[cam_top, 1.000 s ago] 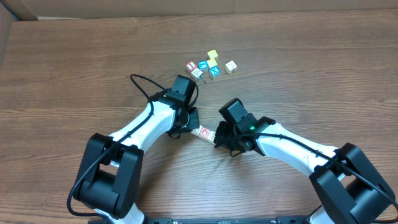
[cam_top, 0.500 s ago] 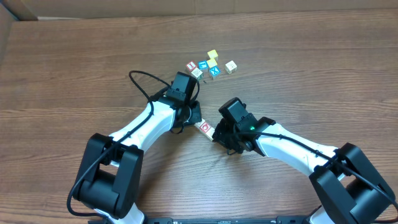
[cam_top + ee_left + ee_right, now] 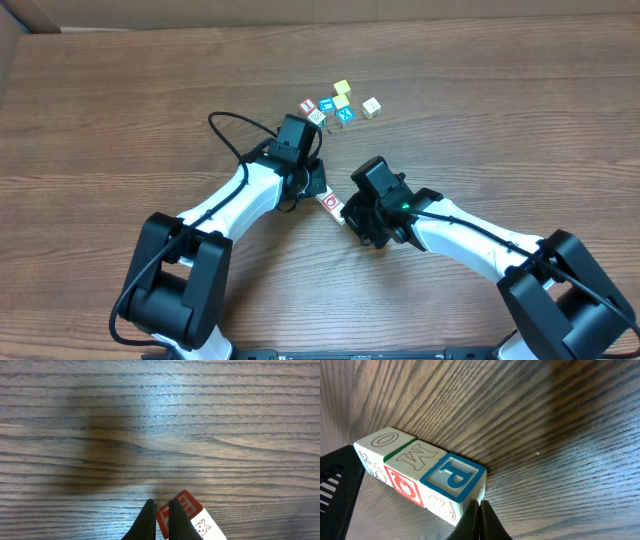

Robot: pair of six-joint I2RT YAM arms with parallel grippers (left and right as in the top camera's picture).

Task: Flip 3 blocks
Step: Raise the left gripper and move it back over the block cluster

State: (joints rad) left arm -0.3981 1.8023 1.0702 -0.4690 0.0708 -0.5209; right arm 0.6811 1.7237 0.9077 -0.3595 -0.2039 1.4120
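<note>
Robotics lab or test bench, apparently. Bare wood-grain counter [image 3: 120, 120]; white-and-black left arm [image 3: 235, 200] and right arm [image 3: 470, 240] were based at 6 o'clock; loose black cable [image 3: 225, 135] looped near centre; tan cardboard [image 3: 20, 15] stood at 11 o'clock.

I read cream O block [image 3: 382, 445], grey letter; M block [image 3: 415, 460] cream, green edge, red ring on side; P block [image 3: 452, 477] blue-framed. Counter [image 3: 545, 435] brown, dark streaked grain. Far cubes [image 3: 341, 101] yellow, blue, red.

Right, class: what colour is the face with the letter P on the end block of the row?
Blue, on the end block; clearest in the right wrist view.
</note>
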